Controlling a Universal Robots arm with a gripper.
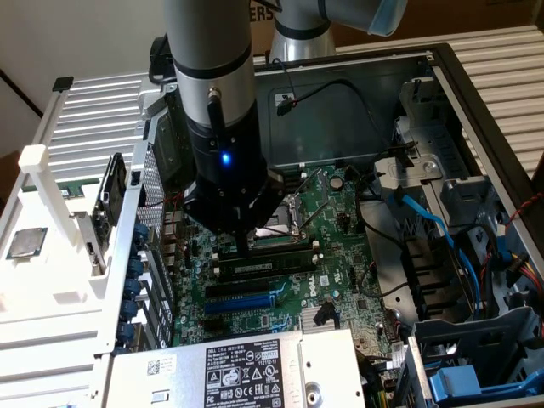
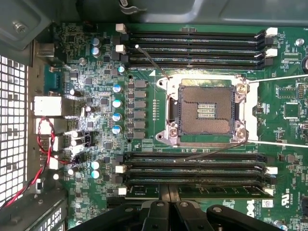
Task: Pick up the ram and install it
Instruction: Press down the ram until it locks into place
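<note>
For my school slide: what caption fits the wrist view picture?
Shut gripper pressing the ram into a motherboard slot beside the empty processor socket.

Computer-assembly workbench in a robotics lab, opened desktop tower case [image 1: 476, 76] lying flat beneath the tool, green motherboard [image 1: 336, 246] with bare processor socket [image 2: 207, 110] directly below, labelled power supply [image 1: 238, 370] nearby, white slotted fixture [image 1: 51, 195] alongside.

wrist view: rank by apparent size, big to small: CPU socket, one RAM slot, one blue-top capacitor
1. CPU socket, largest in area.
2. RAM slot, longer but far thinner.
3. Blue-top capacitor, clearly smallest.
</note>
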